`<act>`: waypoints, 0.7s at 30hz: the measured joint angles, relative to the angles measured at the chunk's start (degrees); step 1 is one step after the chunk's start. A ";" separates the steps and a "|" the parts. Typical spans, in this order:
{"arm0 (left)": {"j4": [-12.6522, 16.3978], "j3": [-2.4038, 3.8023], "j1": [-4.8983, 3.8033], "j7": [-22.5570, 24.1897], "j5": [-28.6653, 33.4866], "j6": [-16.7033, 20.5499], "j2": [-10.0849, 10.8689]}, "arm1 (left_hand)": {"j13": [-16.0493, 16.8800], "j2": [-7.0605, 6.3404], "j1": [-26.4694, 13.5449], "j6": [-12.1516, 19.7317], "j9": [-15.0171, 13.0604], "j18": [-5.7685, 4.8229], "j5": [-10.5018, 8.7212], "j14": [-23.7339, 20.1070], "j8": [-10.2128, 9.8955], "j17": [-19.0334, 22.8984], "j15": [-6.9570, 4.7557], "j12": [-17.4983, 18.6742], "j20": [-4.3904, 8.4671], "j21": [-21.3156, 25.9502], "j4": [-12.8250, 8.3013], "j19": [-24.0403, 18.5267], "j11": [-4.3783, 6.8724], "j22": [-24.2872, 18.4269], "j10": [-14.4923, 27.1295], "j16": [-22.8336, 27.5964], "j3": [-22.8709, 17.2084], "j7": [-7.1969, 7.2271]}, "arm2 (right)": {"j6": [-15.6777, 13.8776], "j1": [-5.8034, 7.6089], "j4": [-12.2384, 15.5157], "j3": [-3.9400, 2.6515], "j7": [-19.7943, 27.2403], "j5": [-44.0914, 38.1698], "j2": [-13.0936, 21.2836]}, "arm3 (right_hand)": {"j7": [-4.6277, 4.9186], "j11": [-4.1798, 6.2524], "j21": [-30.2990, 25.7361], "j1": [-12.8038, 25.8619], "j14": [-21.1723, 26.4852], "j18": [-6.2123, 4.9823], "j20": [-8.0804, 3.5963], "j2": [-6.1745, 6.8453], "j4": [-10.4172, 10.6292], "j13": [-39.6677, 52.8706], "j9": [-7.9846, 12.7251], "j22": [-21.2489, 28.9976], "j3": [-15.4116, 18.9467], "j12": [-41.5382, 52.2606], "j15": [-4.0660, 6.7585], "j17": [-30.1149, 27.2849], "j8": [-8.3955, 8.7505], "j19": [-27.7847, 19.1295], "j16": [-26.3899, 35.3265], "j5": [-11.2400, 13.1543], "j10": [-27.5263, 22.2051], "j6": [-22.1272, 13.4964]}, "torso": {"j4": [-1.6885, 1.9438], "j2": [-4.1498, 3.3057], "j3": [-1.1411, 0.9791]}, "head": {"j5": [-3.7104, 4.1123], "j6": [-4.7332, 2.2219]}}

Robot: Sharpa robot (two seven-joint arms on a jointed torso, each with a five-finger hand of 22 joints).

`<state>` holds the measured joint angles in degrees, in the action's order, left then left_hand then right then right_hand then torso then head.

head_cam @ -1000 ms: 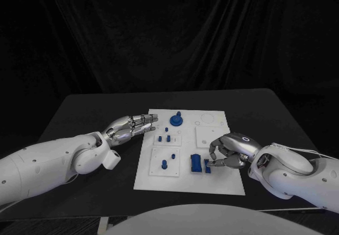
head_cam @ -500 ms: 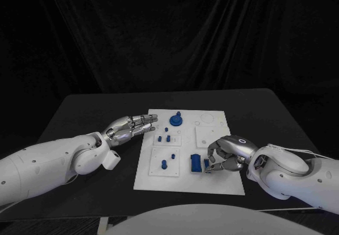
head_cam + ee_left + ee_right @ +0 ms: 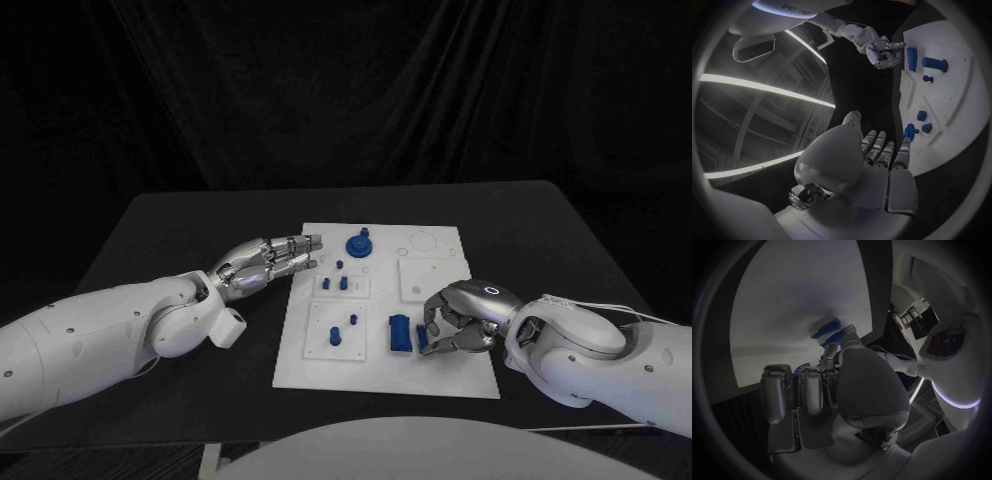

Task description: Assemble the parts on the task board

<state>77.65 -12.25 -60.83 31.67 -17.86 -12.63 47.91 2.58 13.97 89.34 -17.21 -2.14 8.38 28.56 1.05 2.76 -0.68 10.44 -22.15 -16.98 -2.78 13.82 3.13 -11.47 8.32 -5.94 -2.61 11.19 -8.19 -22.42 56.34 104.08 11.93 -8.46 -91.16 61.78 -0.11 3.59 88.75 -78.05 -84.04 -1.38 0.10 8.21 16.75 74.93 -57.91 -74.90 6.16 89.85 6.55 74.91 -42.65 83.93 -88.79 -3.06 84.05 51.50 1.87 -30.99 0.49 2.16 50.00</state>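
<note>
The white task board lies in the middle of the black table. The right hand is over the near right part of the board, fingers curled down beside an upright blue block; I cannot tell if it grips a small blue part there. The left hand hovers just beside the board's left edge, fingers together and stretched out, holding nothing. A blue knob stands at the far side of the board.

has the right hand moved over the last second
Yes. In the head view the right hand has shifted only slightly.
</note>
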 measured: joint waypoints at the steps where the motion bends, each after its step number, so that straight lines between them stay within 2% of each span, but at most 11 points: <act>1: -0.01 0.00 0.02 -0.01 0.00 0.00 -0.01 | 0.00 0.00 0.00 0.00 0.00 0.00 0.00 0.00 0.00 0.00 0.00 0.00 0.00 0.00 0.00 0.00 0.00 0.00 0.00 0.00 0.00 0.00 | 0.14 0.00 -0.03 0.00 -0.07 -0.01 -0.02 | 0.00 0.00 0.00 0.00 0.00 0.00 0.00 0.00 0.00 0.00 0.00 0.00 0.00 0.00 0.00 0.00 0.00 0.00 0.00 0.00 0.00 0.00 | 0.00 0.00 0.00 | 0.00 0.00; 6: -0.03 0.00 0.12 -0.05 0.00 -0.01 -0.02 | 0.00 0.00 0.00 0.00 0.00 0.00 0.00 0.00 0.00 0.00 0.00 0.00 0.00 0.00 0.00 0.00 0.00 0.00 0.00 0.00 0.00 0.00 | 0.61 -0.01 -0.16 0.00 -0.35 -0.03 -0.14 | 0.00 0.00 0.00 -0.02 0.00 0.00 0.00 -0.02 0.00 0.00 -0.08 0.00 0.00 0.00 0.00 0.00 -0.22 0.00 0.00 0.00 0.00 0.00 | 0.01 0.00 0.00 | 0.00 0.00; 11: -0.04 0.00 0.23 -0.07 0.00 -0.02 -0.03 | 0.00 0.00 0.00 0.00 0.00 0.00 0.00 0.00 0.00 0.00 0.00 0.01 0.00 0.00 0.00 0.00 0.00 0.00 0.00 0.00 0.00 0.00 | 0.86 -0.02 -0.29 0.00 -0.65 -0.09 -0.36 | 0.03 0.00 -0.12 -1.62 0.00 0.01 0.00 -1.17 -0.02 -0.01 -0.32 -0.05 -0.02 0.00 0.00 0.00 -0.52 0.00 0.00 -0.09 0.00 -0.44 | 0.01 0.00 0.00 | -0.03 0.00; 14: -0.05 0.00 0.30 -0.08 0.00 -0.02 -0.03 | -0.01 0.00 0.00 0.00 0.00 0.00 0.00 0.00 0.00 0.00 0.00 0.01 0.00 0.00 -0.16 0.00 0.00 0.00 0.00 0.00 -0.16 0.00 | 0.92 -0.03 -0.39 0.00 -0.92 -0.28 -0.50 | 0.22 0.00 -0.24 -2.26 0.00 0.00 0.00 -1.81 -0.15 -0.01 -0.41 -0.05 -0.49 0.00 0.00 0.00 -0.57 0.00 0.00 -1.39 0.00 -0.62 | 0.01 0.00 0.00 | -0.08 0.00; 17: -0.07 0.00 0.39 -0.08 0.00 -0.03 -0.04 | -0.01 0.00 0.00 0.00 0.01 0.00 0.00 0.00 0.00 0.01 0.00 0.01 0.00 0.00 -0.16 0.00 0.00 0.00 0.00 0.00 -0.16 0.00 | 0.92 -0.04 -0.51 0.00 -1.24 -0.50 -0.62 | 0.01 -0.01 -0.24 -2.94 0.00 0.00 0.00 -2.49 -0.39 -0.01 -0.50 -0.04 -0.73 0.00 0.00 0.00 -0.72 0.00 0.00 -2.64 0.00 -0.82 | 0.01 0.01 0.00 | -0.12 0.00; 21: -0.08 0.00 0.49 -0.08 0.00 -0.03 -0.04 | -0.01 0.00 0.00 0.00 0.01 0.00 0.00 0.00 0.00 0.01 0.00 0.01 0.00 0.00 -0.16 0.00 0.00 0.00 0.00 0.00 -0.16 0.00 | 0.92 -0.06 -0.67 0.00 -1.72 -0.73 -0.81 | 0.21 -0.01 -0.24 -3.63 0.00 0.00 0.00 -2.59 -0.55 -0.01 -0.58 -0.04 -0.89 0.00 0.00 0.00 -0.82 0.00 0.00 -2.66 0.00 -1.03 | 0.01 0.01 0.00 | -0.15 0.00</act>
<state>77.57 -12.25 -60.34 31.59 -17.86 -12.66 47.86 2.57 13.97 89.34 -17.21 -2.13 8.39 28.56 1.05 2.76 -0.68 10.44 -22.14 -16.98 -2.78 13.66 3.13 -11.47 8.32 -5.94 -2.61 11.03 -8.19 -21.50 56.28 103.41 11.93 -10.18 -91.89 60.97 0.10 3.59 88.51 -81.68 -84.04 -1.37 0.10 5.62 16.20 74.91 -58.49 -74.94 5.27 89.85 6.55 74.91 -43.47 83.93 -88.79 -5.72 84.04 50.47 1.88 -30.98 0.49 2.01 50.00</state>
